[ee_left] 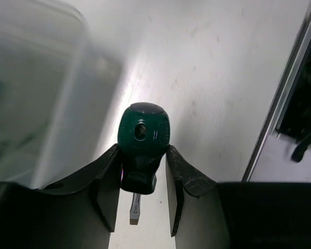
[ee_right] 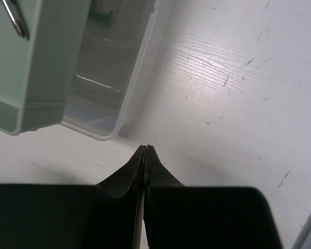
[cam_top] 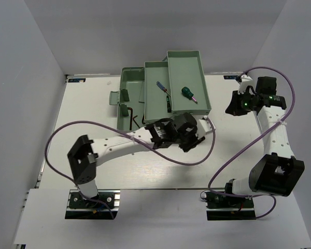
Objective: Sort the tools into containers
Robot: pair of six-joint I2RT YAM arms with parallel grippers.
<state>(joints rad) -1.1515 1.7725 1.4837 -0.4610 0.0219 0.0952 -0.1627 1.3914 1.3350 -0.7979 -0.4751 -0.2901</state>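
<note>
On the left of the white table [cam_top: 88, 109] the toolbox base [cam_top: 129, 78] is seen, with dark hex keys [cam_top: 132, 114] lying at its near end. Just beside it, the middle tray [cam_top: 151, 98] holds a blue-handled screwdriver [cam_top: 160, 86] and, nearer the arms, a black-handled screwdriver [cam_top: 167, 104]. The left gripper [cam_top: 191, 138] is stretched out just in front of the trays' near ends. In its wrist view it [ee_left: 143, 155] is clamped on a green stubby screwdriver [ee_left: 143, 129] – the rounded handle is pinched between both fingers, with the translucent lid [ee_left: 41, 78] blurred to the left. Farther right, the right tray [cam_top: 189, 67] holds a second stubby screwdriver [cam_top: 187, 93], green with a pink end. At the far right, the right gripper [cam_top: 234, 108] is held above bare table, apart from the toolbox – its jaws [ee_right: 145, 150] are pressed together on nothing, with the lid's corner and a tray end in view beyond them.
</note>
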